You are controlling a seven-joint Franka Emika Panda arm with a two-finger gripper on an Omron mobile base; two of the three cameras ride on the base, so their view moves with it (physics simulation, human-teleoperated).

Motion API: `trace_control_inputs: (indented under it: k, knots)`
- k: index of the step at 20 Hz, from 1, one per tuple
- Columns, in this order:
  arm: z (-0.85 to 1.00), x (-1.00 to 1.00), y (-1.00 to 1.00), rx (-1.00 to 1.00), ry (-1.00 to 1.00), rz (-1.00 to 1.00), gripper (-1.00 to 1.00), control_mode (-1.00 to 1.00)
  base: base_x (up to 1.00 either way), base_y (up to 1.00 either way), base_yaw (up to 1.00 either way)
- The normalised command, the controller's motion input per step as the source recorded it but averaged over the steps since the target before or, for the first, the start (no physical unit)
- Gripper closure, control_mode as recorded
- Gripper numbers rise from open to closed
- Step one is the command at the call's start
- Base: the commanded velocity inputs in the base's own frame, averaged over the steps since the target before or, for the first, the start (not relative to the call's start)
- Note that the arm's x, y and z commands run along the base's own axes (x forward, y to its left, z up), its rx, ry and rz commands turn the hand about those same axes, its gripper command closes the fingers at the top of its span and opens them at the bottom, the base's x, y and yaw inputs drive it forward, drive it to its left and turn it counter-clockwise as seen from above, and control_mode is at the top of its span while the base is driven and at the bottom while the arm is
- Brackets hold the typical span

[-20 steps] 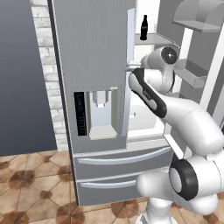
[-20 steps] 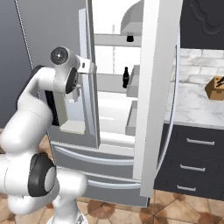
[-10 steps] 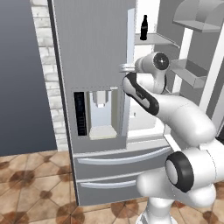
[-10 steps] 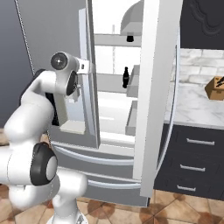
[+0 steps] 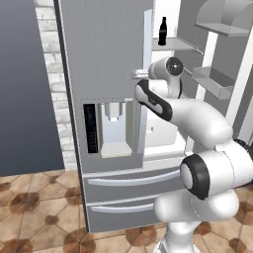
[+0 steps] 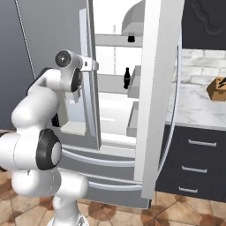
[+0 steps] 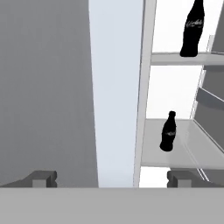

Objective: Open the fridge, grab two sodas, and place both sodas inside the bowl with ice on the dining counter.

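We see the pincer (image 7: 112,177) spread wide and empty, moved since a moment ago to the inner edge of the fridge (image 5: 106,59)'s closed left door; with the right door open, the reach can begin. The lower soda (image 7: 168,131) stands ahead to its right, the upper soda (image 7: 193,28) above that. Its fingertips are hidden in both base views.
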Motion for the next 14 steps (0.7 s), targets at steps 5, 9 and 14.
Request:
trace_control_inputs:
  k: [5, 9, 14]
  knots:
    - [0.00, 0.41, 0.01, 0.00, 0.01, -0.03, -1.00, -1.00, 0.00, 0.00, 0.00]
    - [0.00, 0.35, 0.09, 0.00, 0.00, -0.04, -1.00, -1.00, 0.00, 0.00, 0.00]
    - [0.00, 0.38, 0.10, 0.00, 0.01, -0.03, -1.00, -1.00, 0.00, 0.00, 0.00]
